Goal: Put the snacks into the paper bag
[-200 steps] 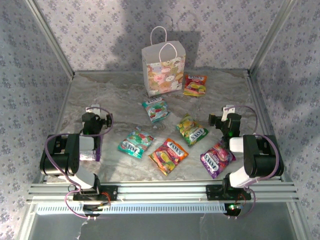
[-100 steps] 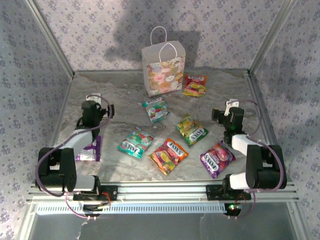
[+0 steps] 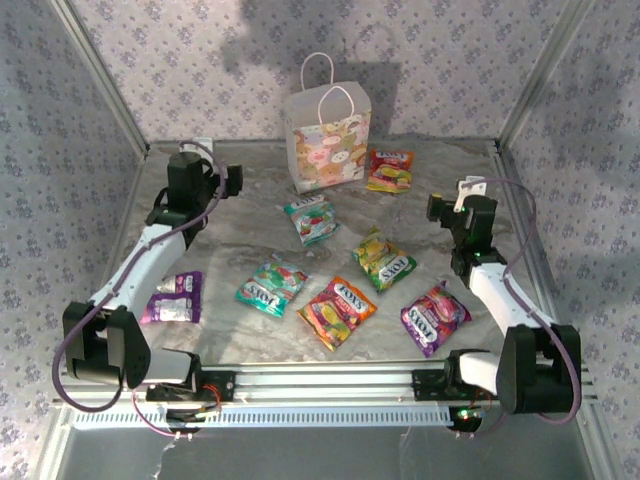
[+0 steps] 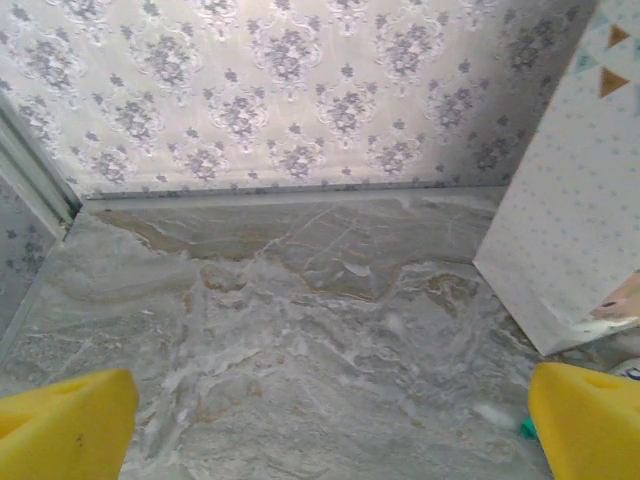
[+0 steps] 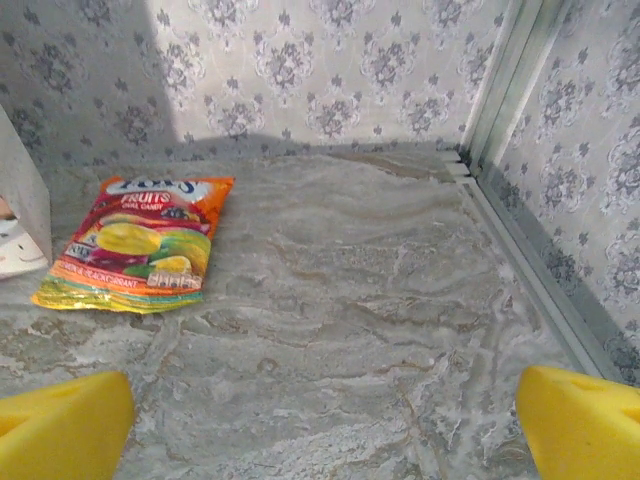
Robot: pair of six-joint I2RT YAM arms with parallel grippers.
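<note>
The table is a grey marbled slab enclosed by patterned walls. The left arm extends along the left side toward the far left corner. The right arm extends along the right side to about mid-depth.

The bag stands upright at the far centre of the table, mouth up and handles raised.

Seven snacks lie flat on the table, all outside the bag:
- The far red-orange packet lies just beside the bag's right side.
- The far teal packet lies in front of the bag.
- The yellow-green packet lies right of centre.
- The near teal packet lies left of centre.
- The near red-orange packet lies between the near teal packet and the right purple packet.
- The left purple packet lies near the left edge, beside the left arm.

The left gripper is spread wide and holds nothing. It faces the far wall, with the bag's side panel on its right. Its yellow fingers sit at the lower corners of the left wrist view.

The right gripper is also spread wide and holds nothing. It faces the far right corner, with the far red-orange packet ahead and to its left.
</note>
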